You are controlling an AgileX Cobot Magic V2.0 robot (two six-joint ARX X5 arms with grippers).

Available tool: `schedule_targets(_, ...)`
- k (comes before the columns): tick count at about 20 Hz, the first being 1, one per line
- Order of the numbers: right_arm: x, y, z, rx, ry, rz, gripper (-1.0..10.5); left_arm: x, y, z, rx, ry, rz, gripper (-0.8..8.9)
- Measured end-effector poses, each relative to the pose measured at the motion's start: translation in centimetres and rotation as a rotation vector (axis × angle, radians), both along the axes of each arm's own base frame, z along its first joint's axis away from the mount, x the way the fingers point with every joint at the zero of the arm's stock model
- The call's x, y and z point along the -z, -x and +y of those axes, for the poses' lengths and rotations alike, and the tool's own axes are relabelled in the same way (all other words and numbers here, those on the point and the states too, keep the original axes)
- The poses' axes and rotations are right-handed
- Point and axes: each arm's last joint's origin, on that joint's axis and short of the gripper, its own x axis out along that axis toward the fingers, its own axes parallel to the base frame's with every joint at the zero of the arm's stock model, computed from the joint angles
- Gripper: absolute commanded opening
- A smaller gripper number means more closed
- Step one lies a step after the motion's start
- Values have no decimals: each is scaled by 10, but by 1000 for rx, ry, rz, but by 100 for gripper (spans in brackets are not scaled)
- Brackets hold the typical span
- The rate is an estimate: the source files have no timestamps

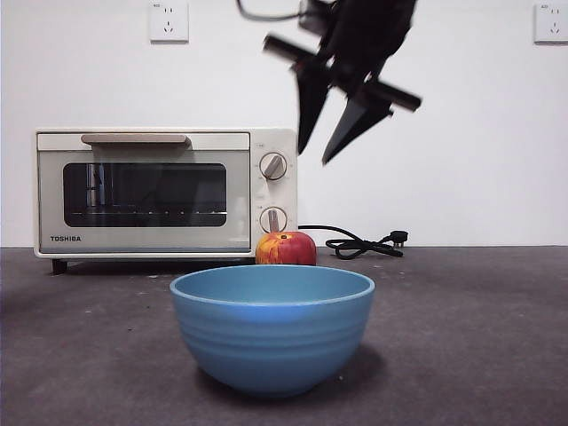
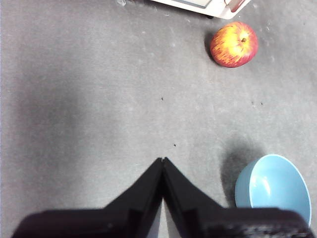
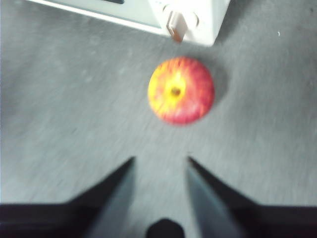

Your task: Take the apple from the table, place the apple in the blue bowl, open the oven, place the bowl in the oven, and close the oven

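Right tool (image 1: 316,149) parted above apple (image 1: 286,248) | oven (image 1: 166,192) label: TOSHIBA

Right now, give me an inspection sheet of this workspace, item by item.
Surface: dark grey table, matte, faint pale specks.
Apple: red-yellow apple on the table in front of the oven's knob side, behind the bowl, untouched.
Bowl: blue bowl upright near the camera, nothing in it.
Oven: cream oven, door shut, handle at the top.
Clutter: nothing seen.
Right gripper: right gripper in the air above the apple, jaws open, holding nothing.
Left gripper: left gripper above bare table, jaws shut, empty.
Cables: black cord with plug lying on the table right of the oven.
Surroundings: white wall, two sockets.
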Motion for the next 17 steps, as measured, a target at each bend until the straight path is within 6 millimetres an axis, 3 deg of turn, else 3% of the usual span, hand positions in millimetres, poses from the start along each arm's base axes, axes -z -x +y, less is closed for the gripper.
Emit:
schedule_targets(2, 9, -12, 8, 0, 16, 17, 582, 0, 0, 0, 4, -4, -2, -5)
schedule_targets(12, 58, -41, 25, 14, 61, 48, 604, 4, -5, 0, 9, -8, 20, -5)
schedule_targets(17, 64, -49, 31, 36, 57, -18, 603, 7, -9, 0, 10, -9, 43, -5)
